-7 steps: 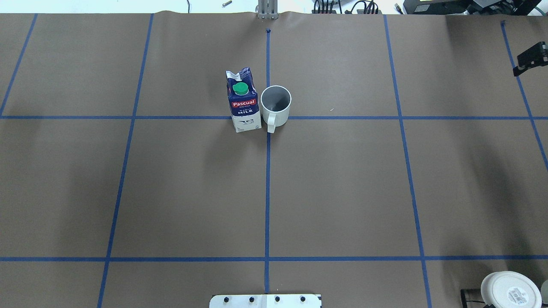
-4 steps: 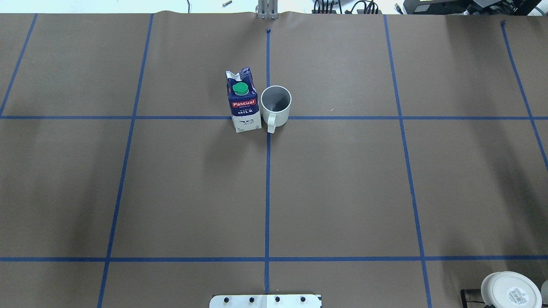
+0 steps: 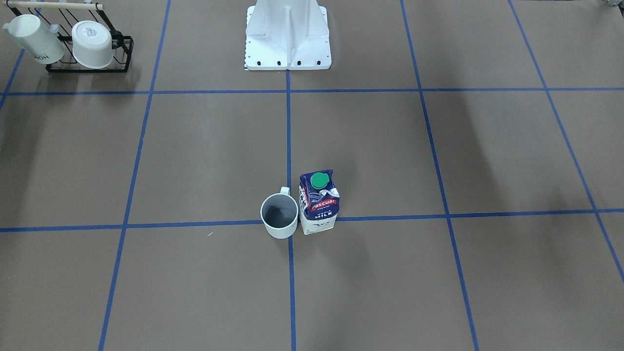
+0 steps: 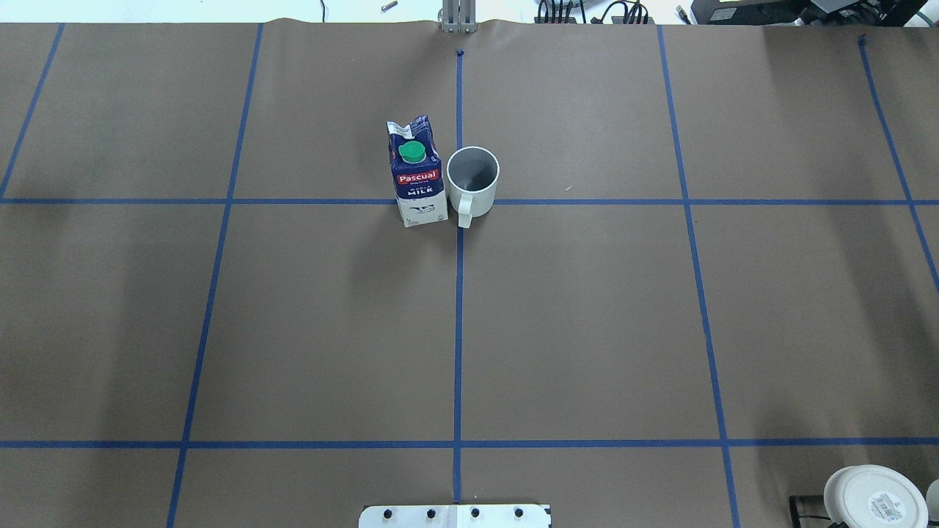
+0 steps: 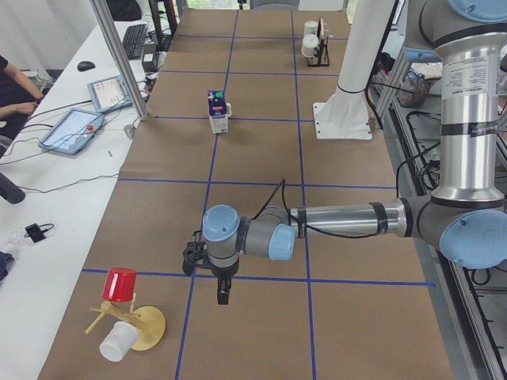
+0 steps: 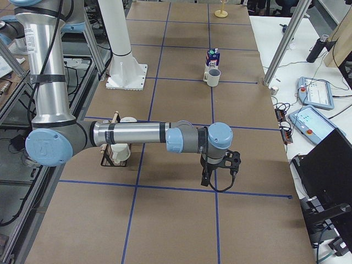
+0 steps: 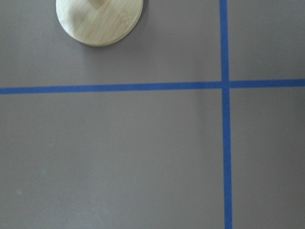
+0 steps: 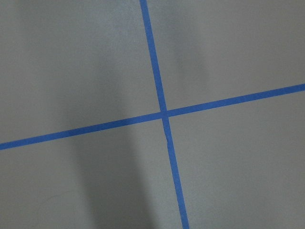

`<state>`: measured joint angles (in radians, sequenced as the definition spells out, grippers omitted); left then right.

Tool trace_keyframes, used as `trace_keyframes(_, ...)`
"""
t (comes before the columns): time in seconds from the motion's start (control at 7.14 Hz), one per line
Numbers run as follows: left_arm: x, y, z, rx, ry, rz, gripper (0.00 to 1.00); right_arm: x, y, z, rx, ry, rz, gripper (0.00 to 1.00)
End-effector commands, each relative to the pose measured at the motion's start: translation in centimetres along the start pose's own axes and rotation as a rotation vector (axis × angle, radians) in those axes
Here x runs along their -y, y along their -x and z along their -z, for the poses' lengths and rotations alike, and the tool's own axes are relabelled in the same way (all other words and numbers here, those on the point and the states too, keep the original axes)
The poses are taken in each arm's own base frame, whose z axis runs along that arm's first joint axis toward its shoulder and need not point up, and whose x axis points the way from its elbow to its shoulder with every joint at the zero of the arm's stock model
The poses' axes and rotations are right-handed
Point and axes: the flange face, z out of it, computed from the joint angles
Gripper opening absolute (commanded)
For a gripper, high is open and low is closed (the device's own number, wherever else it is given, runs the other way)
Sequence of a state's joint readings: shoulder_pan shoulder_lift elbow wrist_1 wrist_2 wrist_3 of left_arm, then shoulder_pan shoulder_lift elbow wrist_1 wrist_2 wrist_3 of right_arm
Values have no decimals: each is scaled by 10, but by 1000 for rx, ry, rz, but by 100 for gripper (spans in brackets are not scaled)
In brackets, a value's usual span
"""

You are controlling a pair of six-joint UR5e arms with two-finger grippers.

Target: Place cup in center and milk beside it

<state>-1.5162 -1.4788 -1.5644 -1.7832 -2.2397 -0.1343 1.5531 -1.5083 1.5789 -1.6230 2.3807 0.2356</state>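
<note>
The cup (image 4: 473, 180) stands upright on the middle tape crossing and covers it, its handle toward the robot. The milk (image 4: 418, 176) stands upright close against the cup, on the robot's left of it. Both also show in the front-facing view, the cup (image 3: 279, 216) and the milk (image 3: 319, 202). My left gripper (image 5: 223, 291) hangs over the table's left end, far from them. My right gripper (image 6: 204, 179) hangs over the right end. Both show only in the side views, so I cannot tell whether they are open or shut.
A black rack with two creamy mugs (image 3: 73, 44) stands near the robot's base (image 3: 287, 36) on its right. A wooden stand with a red cup and a white cup (image 5: 127, 317) stands at the left end; its round base (image 7: 99, 19) shows in the left wrist view.
A black part of the right arm at the overhead view's right edge has moved out of view. The cup and the milk have not moved.
</note>
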Motion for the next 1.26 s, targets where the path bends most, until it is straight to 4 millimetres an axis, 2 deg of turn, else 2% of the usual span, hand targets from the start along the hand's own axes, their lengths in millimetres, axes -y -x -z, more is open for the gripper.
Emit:
trace_keyframes(0.0, 3, -10, 14, -56, -14, 4, 98, -6, 6, 16, -4, 10, -27, 100)
trace_keyframes(0.14, 7, -17, 20, -70, -17, 1, 98, -9, 12, 21, -12, 16, -35, 100)
trace_keyframes(0.56, 8, -41, 43, -127, -1, 8, 98, -11, 12, 22, -11, 14, -34, 100)
trace_keyframes(1.12, 7, -39, 42, -121, -1, 10, 98, -11, 11, 22, -8, 14, -34, 100)
